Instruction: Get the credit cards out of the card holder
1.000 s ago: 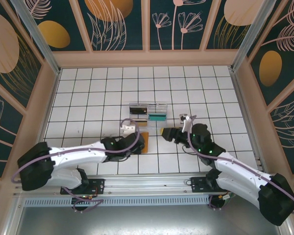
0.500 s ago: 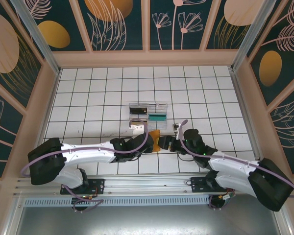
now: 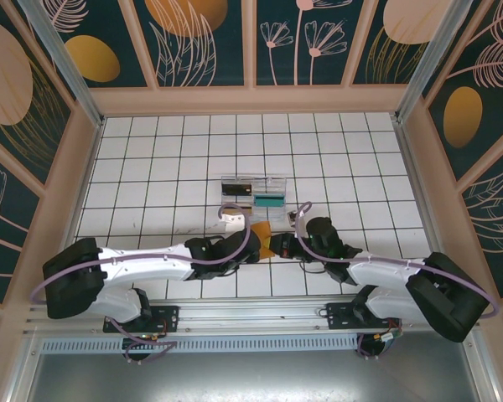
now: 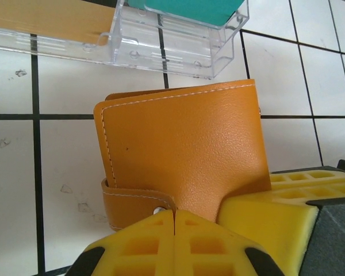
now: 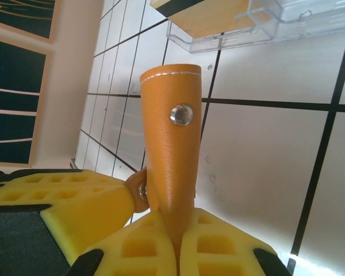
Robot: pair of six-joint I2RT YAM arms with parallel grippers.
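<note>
Left pincer and right pincer both pinch the tan card holder — near-middle of the white-tiled bench, floral walls around — just beside a clear tray holding a teal card.

Top camera: high behind both bases, looking down on the tiled table. Wrist cameras: very close, low, sighting past left gripper and right gripper; both share the wallet at the fingertips (clear tray just beyond).
</note>
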